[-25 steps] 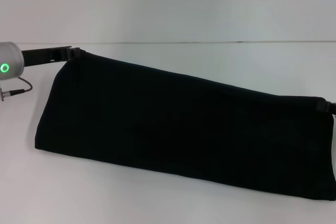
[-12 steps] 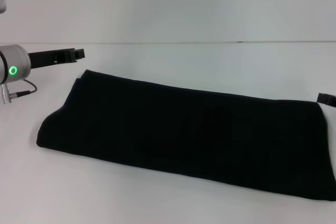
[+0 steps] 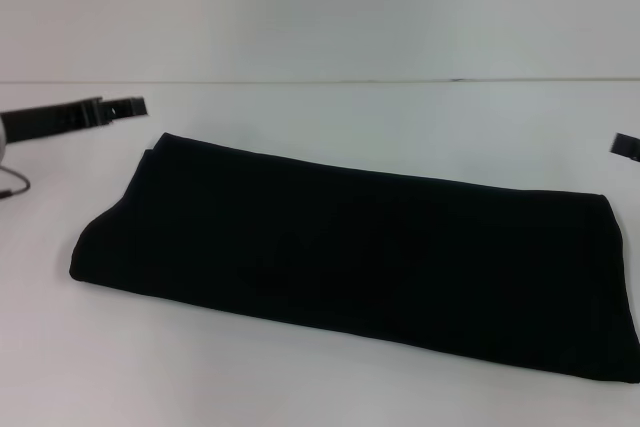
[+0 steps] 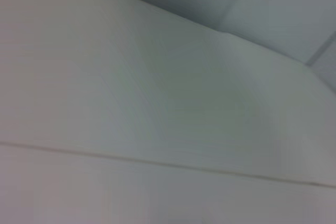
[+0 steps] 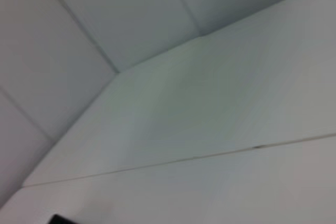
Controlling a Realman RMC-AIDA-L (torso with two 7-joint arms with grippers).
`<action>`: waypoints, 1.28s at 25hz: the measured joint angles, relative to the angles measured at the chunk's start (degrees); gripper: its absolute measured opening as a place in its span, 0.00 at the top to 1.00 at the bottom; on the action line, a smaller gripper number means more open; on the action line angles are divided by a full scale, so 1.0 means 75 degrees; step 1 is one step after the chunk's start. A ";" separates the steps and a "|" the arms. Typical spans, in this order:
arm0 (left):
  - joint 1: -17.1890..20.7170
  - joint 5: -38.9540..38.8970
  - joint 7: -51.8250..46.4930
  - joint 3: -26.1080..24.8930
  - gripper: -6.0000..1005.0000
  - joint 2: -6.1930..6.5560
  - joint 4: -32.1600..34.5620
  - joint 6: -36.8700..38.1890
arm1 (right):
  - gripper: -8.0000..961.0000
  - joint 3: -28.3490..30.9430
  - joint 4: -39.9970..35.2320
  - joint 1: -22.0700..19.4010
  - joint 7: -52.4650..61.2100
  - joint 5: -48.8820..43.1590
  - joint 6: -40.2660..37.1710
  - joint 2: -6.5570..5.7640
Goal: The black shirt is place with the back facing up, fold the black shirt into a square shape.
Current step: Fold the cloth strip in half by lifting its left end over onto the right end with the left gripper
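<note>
Black shirt folded on table

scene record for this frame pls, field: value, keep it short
shirt: black shirt lying flat on the white table, folded to a long band, not yet square
left gripper: beyond the shirt's far left corner, apart from the cloth, holding nothing
right gripper: only a tip shows at the right edge, clear of the shirt
wrist views: table and wall only

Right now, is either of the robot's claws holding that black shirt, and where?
Nothing is held. The black shirt lies folded on the table; the left gripper and right gripper are clear of it.
</note>
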 joint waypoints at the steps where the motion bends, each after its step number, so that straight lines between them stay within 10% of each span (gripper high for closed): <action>1: 0.0000 0.0000 0.0000 0.0000 0.58 0.0000 0.0000 0.0000 | 0.50 -0.0019 0.0000 0.0032 -0.0017 0.0015 -0.0179 -0.0012; 3: 0.0357 -0.0055 -0.0347 -0.0490 0.49 -0.0039 0.0696 0.2063 | 0.42 -0.0053 0.0000 0.0127 -0.0015 0.0025 -0.0569 -0.0034; 12: 0.0933 0.0201 -0.1932 -0.1698 0.08 0.0133 0.1020 0.4892 | 0.09 -0.0397 0.0049 0.0653 0.0069 -0.0010 -0.0971 -0.0056; 32: 0.0425 0.2606 -0.4534 -0.1653 0.05 0.0344 -0.0355 0.3834 | 0.06 -0.2015 -0.0023 0.1326 -0.0663 0.0013 -0.1805 -0.0098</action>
